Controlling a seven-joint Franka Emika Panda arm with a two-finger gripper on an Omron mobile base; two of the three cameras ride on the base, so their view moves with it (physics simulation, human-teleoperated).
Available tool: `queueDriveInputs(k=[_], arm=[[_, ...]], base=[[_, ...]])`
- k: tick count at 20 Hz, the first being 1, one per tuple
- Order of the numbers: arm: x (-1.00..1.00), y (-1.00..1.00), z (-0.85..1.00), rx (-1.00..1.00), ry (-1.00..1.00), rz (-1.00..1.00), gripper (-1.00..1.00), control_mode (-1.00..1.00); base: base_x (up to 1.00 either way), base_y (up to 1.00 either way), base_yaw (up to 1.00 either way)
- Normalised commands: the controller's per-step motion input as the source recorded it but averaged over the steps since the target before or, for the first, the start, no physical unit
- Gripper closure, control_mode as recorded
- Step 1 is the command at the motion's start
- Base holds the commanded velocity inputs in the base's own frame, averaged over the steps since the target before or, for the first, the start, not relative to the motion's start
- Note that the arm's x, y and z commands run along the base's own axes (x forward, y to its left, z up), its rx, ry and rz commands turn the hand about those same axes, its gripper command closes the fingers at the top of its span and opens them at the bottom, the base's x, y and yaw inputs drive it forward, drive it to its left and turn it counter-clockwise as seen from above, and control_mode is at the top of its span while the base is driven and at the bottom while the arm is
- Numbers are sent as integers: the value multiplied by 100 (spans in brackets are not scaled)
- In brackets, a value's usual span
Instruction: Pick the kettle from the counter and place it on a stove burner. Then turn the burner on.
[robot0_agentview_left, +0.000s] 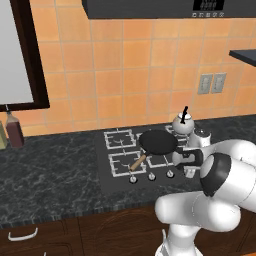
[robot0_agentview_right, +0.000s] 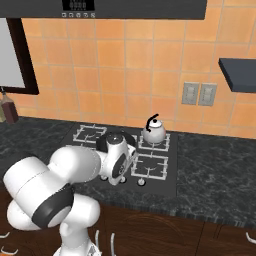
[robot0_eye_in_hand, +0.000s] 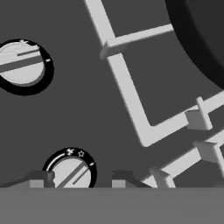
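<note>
The silvery-white kettle (robot0_agentview_left: 183, 123) (robot0_agentview_right: 154, 131) with its thin black handle stands upright on the back right stove burner (robot0_agentview_right: 167, 143) of the dark cooktop (robot0_agentview_left: 116, 178). My gripper (robot0_eye_in_hand: 81, 180) hangs low over the cooktop's front row of knobs, well in front of the kettle. It is open, and its two tips stand either side of a round silver knob (robot0_eye_in_hand: 70, 173) without closing on it. A second knob (robot0_eye_in_hand: 21, 65) lies further off. The pale grate (robot0_eye_in_hand: 127, 89) of a front burner runs beside them. The white hand (robot0_agentview_left: 188, 159) (robot0_agentview_right: 118, 163) hides the fingers in both base views.
A flat black pan (robot0_agentview_left: 158, 142) with a wooden handle (robot0_agentview_left: 136, 163) covers a middle burner; its rim (robot0_eye_in_hand: 199, 39) edges the hand view. Two bottles (robot0_agentview_left: 14, 131) stand at the far left of the dark marbled counter (robot0_agentview_left: 50, 170). A shelf (robot0_agentview_right: 238, 75) juts out at the right.
</note>
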Motion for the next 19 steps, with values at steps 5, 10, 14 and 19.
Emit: queueDriveInputs(k=[5,10,14,19], arm=[[0,16,-49,-20,-1,50,100,-100],[0,5,-51,-19,0,52,100,-100],[-6,0,-29,-15,-3,49,100,-100],[-45,1,21,-4,-16,21,-100,-100]], base=[[0,0,0],[0,0,0],[0,0,0],[0,0,0]])
